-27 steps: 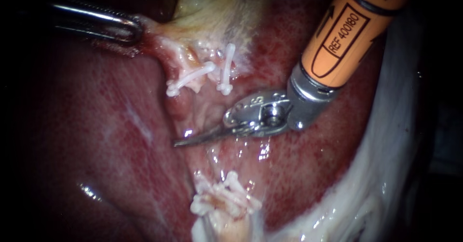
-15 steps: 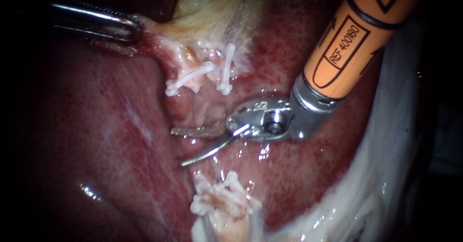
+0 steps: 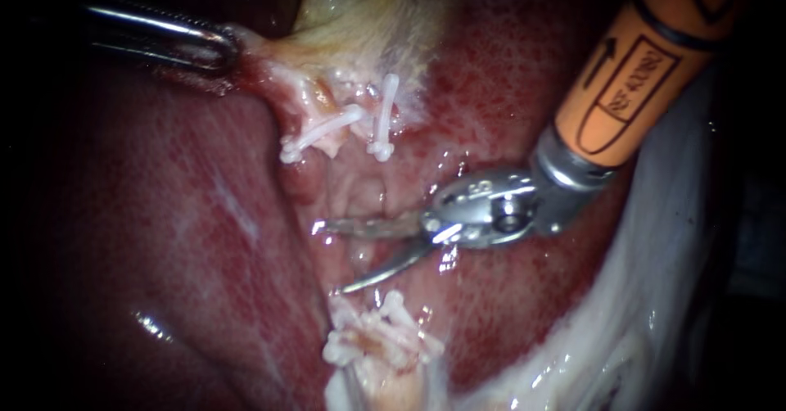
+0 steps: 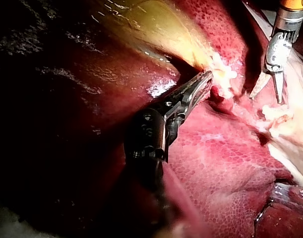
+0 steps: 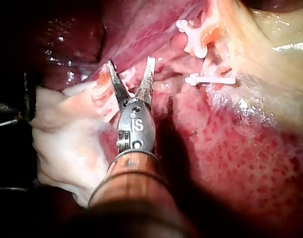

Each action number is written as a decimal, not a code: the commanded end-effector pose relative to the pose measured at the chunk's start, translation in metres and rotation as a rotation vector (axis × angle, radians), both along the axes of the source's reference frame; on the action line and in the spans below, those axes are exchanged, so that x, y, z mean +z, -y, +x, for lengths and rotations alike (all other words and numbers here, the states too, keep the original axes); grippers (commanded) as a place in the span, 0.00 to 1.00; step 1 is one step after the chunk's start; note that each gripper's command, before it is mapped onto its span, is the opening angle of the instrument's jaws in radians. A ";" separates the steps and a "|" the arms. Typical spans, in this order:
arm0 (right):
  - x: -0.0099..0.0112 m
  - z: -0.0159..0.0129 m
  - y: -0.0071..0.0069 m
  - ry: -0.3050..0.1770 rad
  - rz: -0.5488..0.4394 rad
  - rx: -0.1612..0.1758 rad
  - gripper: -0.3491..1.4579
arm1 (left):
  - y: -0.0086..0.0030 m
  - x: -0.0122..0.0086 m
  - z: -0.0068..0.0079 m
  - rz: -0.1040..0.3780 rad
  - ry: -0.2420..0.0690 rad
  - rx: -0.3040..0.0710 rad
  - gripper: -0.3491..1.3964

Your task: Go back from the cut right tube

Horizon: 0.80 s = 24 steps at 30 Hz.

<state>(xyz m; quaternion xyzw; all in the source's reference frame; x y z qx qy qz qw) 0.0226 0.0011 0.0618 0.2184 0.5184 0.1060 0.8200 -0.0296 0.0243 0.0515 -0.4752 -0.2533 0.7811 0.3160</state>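
Observation:
My right instrument (image 3: 331, 258) comes in from the upper right on an orange shaft. Its two thin blades stand open over the raw gap between the clipped stumps, holding nothing. Two white clips (image 3: 323, 133) sit on the upper stump beside the gallbladder (image 3: 360, 18). A cluster of white clips (image 3: 381, 337) caps the lower stump. My left instrument (image 3: 223, 48) is at the upper left, jaws shut on the gallbladder's pale edge. The left wrist view shows that grip (image 4: 203, 82) and the open blades (image 4: 267, 96) beyond. In the right wrist view the blades (image 5: 130, 63) point past the clips (image 5: 211, 79).
Dark red liver (image 3: 164, 239) fills the left and centre. Pale white tissue (image 3: 655, 296) runs down the right side, under the orange shaft. The wet liver bed (image 3: 483, 296) lies beneath the blades.
The right instrument's blades went from shut to open. It has drawn back toward the right, away from the upper clips. The left instrument keeps its hold, unmoved.

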 end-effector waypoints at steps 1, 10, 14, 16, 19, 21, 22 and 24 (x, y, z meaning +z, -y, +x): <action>-0.0003 -0.0009 0.0000 0.041 -0.042 -0.019 1.00 | 0.0000 0.0000 0.0000 0.000 0.000 0.000 0.00; -0.0026 -0.0081 -0.0013 0.189 -0.171 -0.030 1.00 | 0.0001 0.0001 0.0000 -0.001 0.000 0.000 0.00; -0.0031 -0.0096 -0.0021 0.222 -0.190 -0.004 1.00 | 0.0001 0.0001 -0.0001 -0.001 0.000 0.000 0.00; -0.0032 -0.0099 -0.0024 0.224 -0.191 -0.006 1.00 | 0.0001 0.0002 -0.0002 -0.001 -0.001 -0.001 0.00; -0.0032 -0.0101 -0.0025 0.212 -0.178 -0.023 1.00 | 0.0003 0.0004 -0.0004 -0.003 -0.002 -0.002 0.00; -0.0032 -0.0101 -0.0024 0.204 -0.171 -0.031 1.00 | 0.0004 0.0007 -0.0007 -0.004 -0.003 -0.003 0.00; -0.0032 -0.0101 -0.0024 0.204 -0.171 -0.031 1.00 | 0.0004 0.0009 -0.0009 -0.005 -0.004 -0.004 0.00; -0.0033 -0.0101 -0.0024 0.204 -0.171 -0.031 1.00 | 0.0007 0.0016 -0.0014 -0.006 -0.007 0.004 0.00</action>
